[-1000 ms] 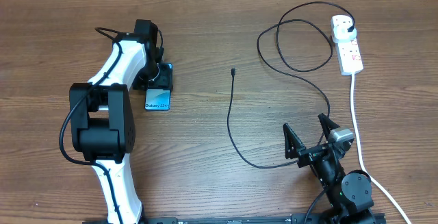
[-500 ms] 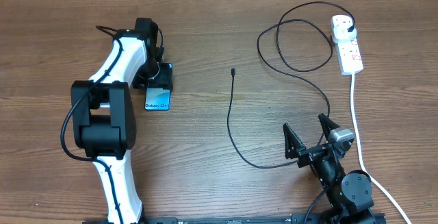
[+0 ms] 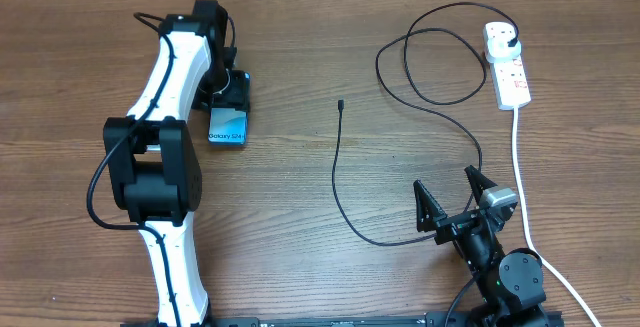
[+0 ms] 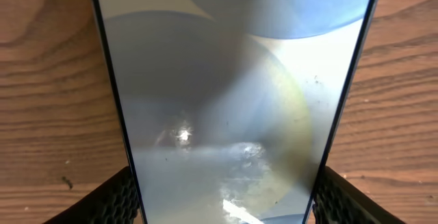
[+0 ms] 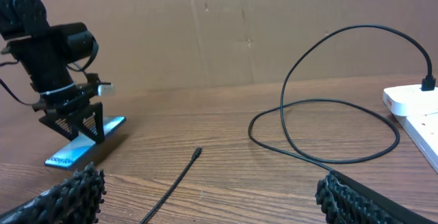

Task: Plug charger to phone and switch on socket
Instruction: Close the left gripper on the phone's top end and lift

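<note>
The left fingers (image 3: 230,105) grip the phone (image 3: 227,127) across its long edges at the left of the bench (image 3: 300,267), probably to bring its port toward the charger (image 3: 336,167). The right fingers (image 3: 443,178) stand wide open and empty. The socket (image 3: 510,72) lies far right. The left wrist view shows the edge contact. The right wrist view does not show whether the phone is lifted.

**Wood and Cardboard**

A brown wood-grain table (image 3: 280,267) fills the overhead view, its darker streaks running left to right. Behind its far edge stands a plain tan cardboard wall (image 5: 274,18) with one vertical crease and a small scuff.
</note>
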You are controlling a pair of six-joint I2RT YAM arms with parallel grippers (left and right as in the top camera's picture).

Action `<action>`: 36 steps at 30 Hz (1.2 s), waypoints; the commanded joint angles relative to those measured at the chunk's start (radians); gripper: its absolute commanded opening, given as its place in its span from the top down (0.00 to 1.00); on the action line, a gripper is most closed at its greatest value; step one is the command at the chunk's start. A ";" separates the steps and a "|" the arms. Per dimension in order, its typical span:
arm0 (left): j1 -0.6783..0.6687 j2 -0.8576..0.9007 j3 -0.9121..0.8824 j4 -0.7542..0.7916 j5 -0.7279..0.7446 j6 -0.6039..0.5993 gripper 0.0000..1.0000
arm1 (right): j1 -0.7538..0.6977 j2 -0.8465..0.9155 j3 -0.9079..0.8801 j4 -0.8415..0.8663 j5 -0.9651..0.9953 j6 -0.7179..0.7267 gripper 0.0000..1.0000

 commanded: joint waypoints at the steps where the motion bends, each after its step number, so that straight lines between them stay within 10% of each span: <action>1: -0.006 -0.005 0.057 -0.025 0.010 -0.011 0.53 | 0.005 -0.010 -0.010 0.006 -0.001 0.002 0.00; 7: -0.006 -0.005 0.092 -0.042 0.010 -0.011 0.69 | 0.005 -0.010 -0.010 0.006 -0.001 0.002 0.00; 10: -0.006 -0.005 0.092 -0.043 0.008 -0.011 0.96 | 0.005 -0.010 -0.010 0.006 -0.001 0.002 0.00; 23: -0.006 -0.006 0.191 -0.139 -0.015 -0.211 0.96 | 0.005 -0.010 -0.010 0.006 -0.001 0.002 0.00; 36: -0.006 -0.006 0.292 -0.323 0.428 -0.352 0.96 | 0.005 -0.010 -0.010 0.006 -0.001 0.002 0.00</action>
